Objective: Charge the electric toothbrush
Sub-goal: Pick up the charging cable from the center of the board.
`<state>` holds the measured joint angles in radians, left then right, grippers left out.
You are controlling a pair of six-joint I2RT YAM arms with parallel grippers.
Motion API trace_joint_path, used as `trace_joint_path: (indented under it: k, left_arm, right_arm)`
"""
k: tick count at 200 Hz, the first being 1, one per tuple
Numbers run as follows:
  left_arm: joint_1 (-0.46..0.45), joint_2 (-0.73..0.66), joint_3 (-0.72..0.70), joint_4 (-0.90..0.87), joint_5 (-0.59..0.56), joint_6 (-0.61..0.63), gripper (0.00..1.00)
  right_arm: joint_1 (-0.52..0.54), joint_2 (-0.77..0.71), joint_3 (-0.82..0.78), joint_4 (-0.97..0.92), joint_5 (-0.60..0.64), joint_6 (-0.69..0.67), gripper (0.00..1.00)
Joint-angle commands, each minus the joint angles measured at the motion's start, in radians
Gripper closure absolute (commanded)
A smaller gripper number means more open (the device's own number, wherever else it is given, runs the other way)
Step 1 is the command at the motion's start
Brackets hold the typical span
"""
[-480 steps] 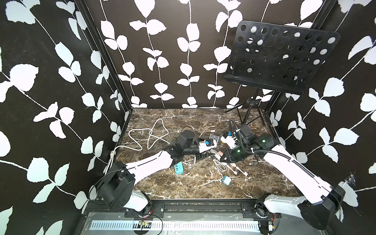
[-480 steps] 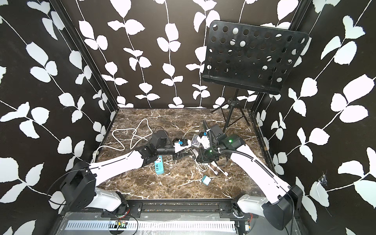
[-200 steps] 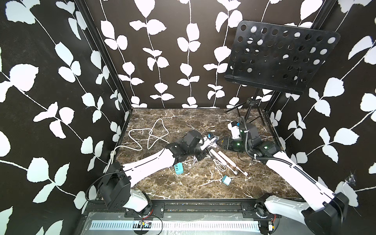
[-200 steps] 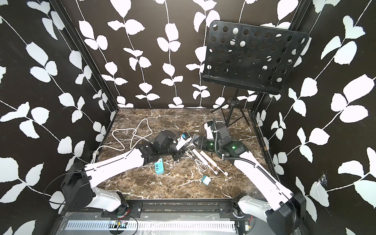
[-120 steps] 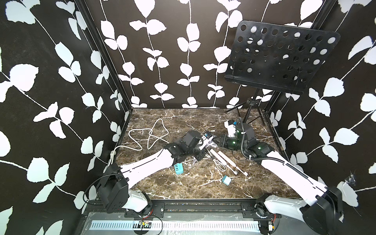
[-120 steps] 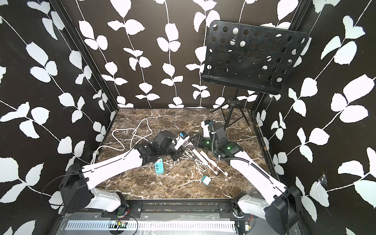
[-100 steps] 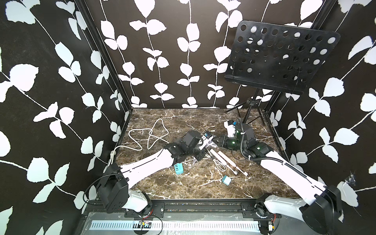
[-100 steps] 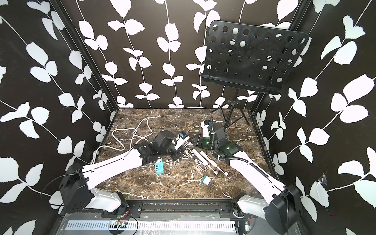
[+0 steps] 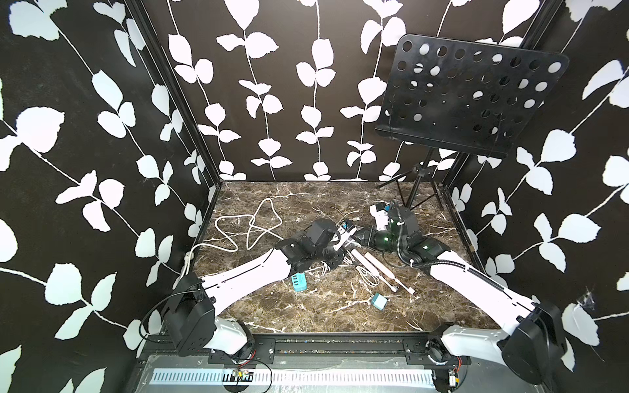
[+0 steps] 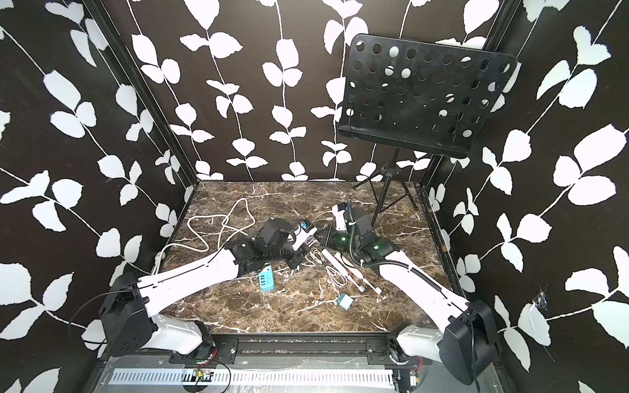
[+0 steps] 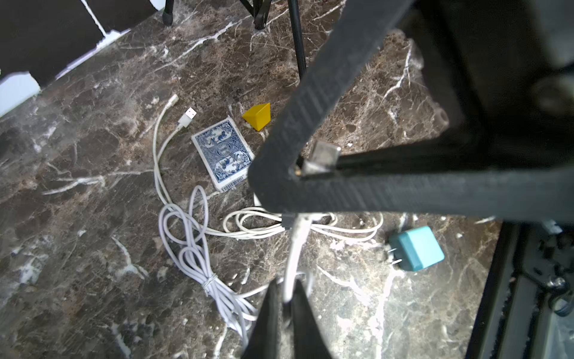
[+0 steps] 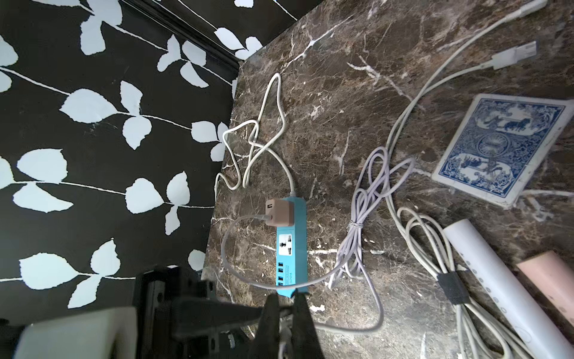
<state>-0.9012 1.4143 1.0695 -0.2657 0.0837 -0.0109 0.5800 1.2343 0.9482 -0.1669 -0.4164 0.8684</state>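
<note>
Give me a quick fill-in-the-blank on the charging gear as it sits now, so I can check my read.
1. The tan adapter is plugged into the blue ___.
2. The right gripper is shut on a metal ___.
3. Next to the white toothbrush lies a second toothbrush, coloured ___.
4. The yellow block sits near a pack of ___.
Missing words: power strip; plug; pink; cards.

Card deck (image 11: 222, 154) beside yellow wedge (image 11: 257, 116)
</note>
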Motion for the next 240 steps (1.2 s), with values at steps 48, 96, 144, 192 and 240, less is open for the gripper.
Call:
trace_joint_path:
  k: [48,96,144,192,240]
  left_arm:
    - [0.123,-0.034,0.098,0.004,0.488,0.002,0.55]
    - [0.14,0.011,0.143,0.05,0.699,0.063,0.58]
    - [0.15,0.016,0.129,0.107,0.737,0.024,0.75]
    - [0.158,0.026,0.127,0.162,0.763,-0.021,0.86]
    - [0.17,0.024,0.117,0.177,0.728,-0.049,1.0]
  right_arm:
    - [-0.06,-0.081,-0.004,0.089,-0.241,-0.238,1.0]
    - [-0.066,-0.092,-0.041,0.217,-0.347,-0.239,1.0]
    - [-0.066,-0.13,-0.088,0.267,-0.341,-0.241,1.0]
    - [-0.07,-0.135,-0.111,0.29,-0.369,-0.255,1.0]
    - [-0.077,-0.126,-0.125,0.287,-0.376,-0.274,1.0]
